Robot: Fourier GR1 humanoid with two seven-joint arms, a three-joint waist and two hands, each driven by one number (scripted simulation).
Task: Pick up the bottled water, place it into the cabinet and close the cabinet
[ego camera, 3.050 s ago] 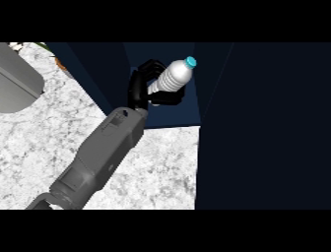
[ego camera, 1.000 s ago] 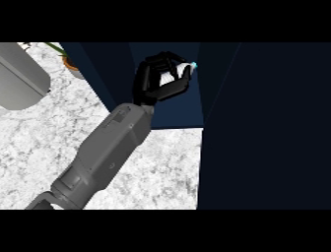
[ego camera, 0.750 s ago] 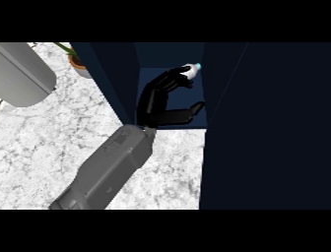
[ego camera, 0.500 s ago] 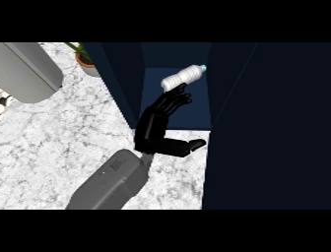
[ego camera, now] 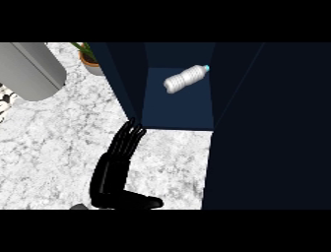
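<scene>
Our hand (ego camera: 116, 165) is in the air above the counter (ego camera: 45, 142) with fingers straight, holding nothing. The bottle (ego camera: 185, 78) lies on its side inside the open cabinet (ego camera: 179, 106), ahead and to the right of our fingertips, cap pointing away. We judge the door (ego camera: 121, 81), standing open to the right of our hand, comes next.

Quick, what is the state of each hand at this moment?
Left hand: open, fingers straight, holding nothing; the bottled water lies apart from it inside the cabinet.
Right hand: not in view.
</scene>
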